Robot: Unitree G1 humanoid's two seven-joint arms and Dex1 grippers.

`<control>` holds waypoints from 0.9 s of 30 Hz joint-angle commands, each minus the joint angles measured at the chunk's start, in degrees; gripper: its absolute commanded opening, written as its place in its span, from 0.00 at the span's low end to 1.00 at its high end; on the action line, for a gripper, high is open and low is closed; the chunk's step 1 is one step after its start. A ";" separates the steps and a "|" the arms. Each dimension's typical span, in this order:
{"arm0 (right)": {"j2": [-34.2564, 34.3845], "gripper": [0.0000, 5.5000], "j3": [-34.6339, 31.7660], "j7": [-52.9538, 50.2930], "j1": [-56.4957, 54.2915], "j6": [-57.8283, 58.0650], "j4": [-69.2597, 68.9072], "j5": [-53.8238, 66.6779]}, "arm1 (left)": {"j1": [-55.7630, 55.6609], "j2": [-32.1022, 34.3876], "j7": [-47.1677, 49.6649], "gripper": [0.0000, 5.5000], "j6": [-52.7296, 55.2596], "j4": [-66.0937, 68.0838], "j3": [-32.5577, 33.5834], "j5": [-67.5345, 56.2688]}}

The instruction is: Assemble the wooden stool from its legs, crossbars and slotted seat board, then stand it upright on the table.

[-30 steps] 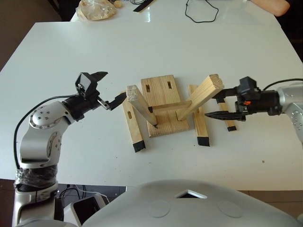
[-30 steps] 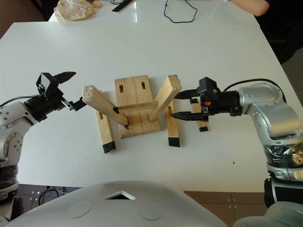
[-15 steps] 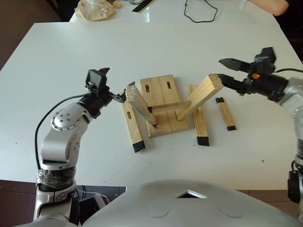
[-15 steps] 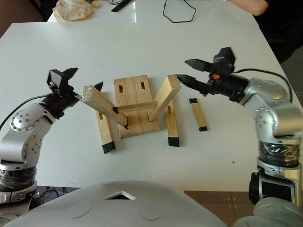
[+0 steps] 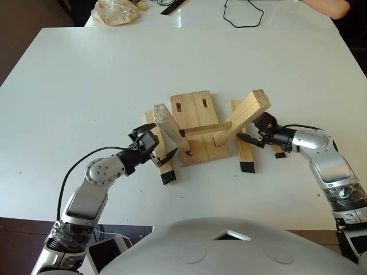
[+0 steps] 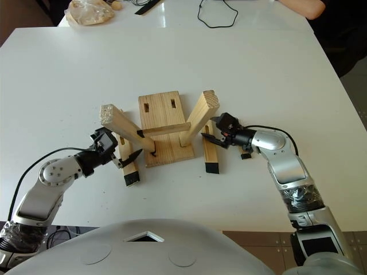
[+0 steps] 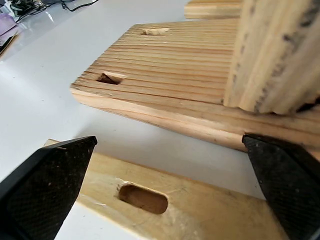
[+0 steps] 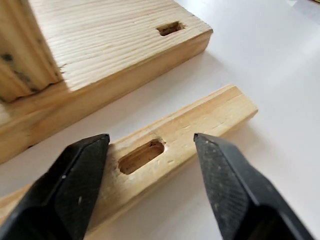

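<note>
We have dropped both arms from the standing legs [image 5: 170, 129], so the left gripper [image 5: 160, 150] and right gripper [image 5: 249, 132], the left wide open, the right partly open, both empty, now straddle the left loose leg [image 5: 165, 169] and right loose leg [image 5: 244, 156] lying flat beside the board [image 5: 195, 114] mid-table, likely ready to grasp.

Bright even daylight, soft short shadows, faint tabletop glare, blurred near fingers [image 7: 45, 175]

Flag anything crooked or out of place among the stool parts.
The left fitted leg and right fitted leg lean outward from the seat board instead of standing straight, a crossbar between them. Two loose legs lie flat on the table beside it.
</note>
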 commanded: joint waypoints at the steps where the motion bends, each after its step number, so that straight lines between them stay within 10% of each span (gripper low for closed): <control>1: -3.71 0.57 -0.04 1.59 1.02 -4.64 4.57 -4.12 | 0.61 1.56 0.81 0.98 -1.70 7.03 1.46 2.78; 17: -9.79 0.57 -4.70 5.84 4.72 -12.37 8.68 -2.42 | -2.51 1.93 0.69 0.98 -5.18 12.83 4.85 1.78; 27: -13.61 0.57 -4.47 14.06 7.58 -7.25 -9.64 1.74 | -14.10 -1.25 -1.75 0.98 11.32 -1.56 13.55 -20.93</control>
